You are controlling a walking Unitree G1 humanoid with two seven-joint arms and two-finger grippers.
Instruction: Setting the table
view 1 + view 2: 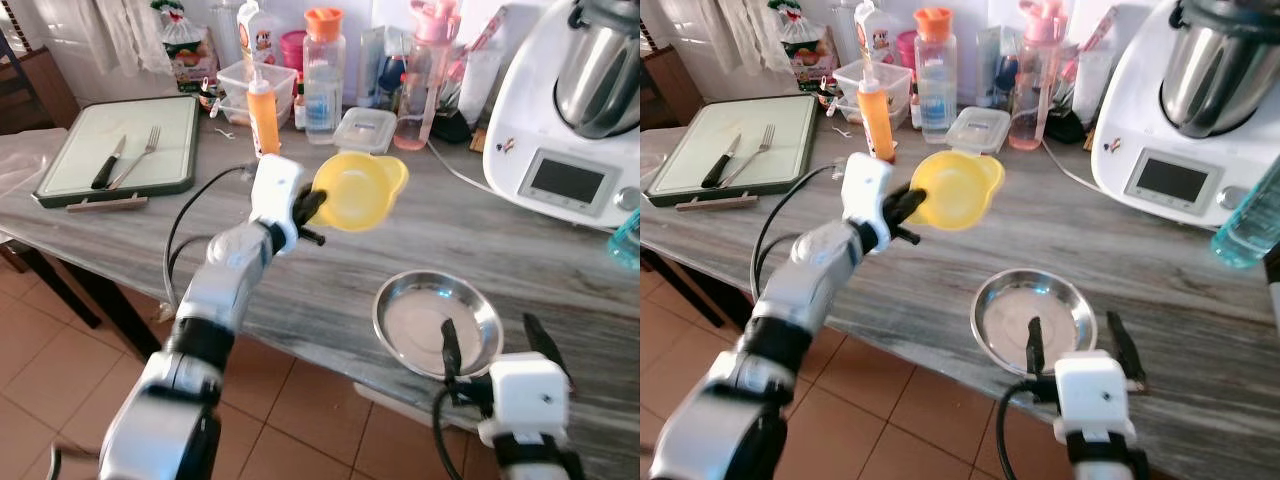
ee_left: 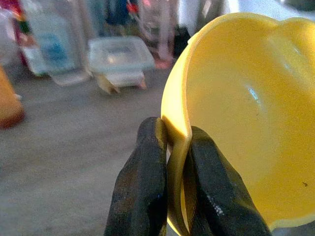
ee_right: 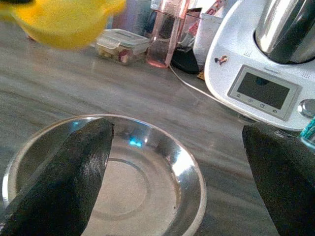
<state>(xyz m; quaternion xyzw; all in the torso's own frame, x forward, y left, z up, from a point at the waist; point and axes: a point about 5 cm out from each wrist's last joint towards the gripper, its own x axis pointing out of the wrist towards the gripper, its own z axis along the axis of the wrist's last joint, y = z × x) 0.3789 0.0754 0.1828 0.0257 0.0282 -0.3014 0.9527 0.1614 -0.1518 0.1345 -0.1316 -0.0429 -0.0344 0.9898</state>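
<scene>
L gripper (image 1: 312,208) pinching yellow bowl (image 1: 358,190) rim (held off counter) — R gripper (image 1: 495,345) spread by steel plate (image 1: 437,322)

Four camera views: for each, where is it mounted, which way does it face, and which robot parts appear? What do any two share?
Left eye view: head, looking down at the grey wooden table; left hand gripping the yellow plastic bowl, right hand by the round steel plate.
Right eye view: head, same scene.
Left wrist view: along two black fingers pinching the bowl's rim.
Right wrist view: between spread fingers toward the plate.
Shared: bowl and plate, both eye views.
</scene>
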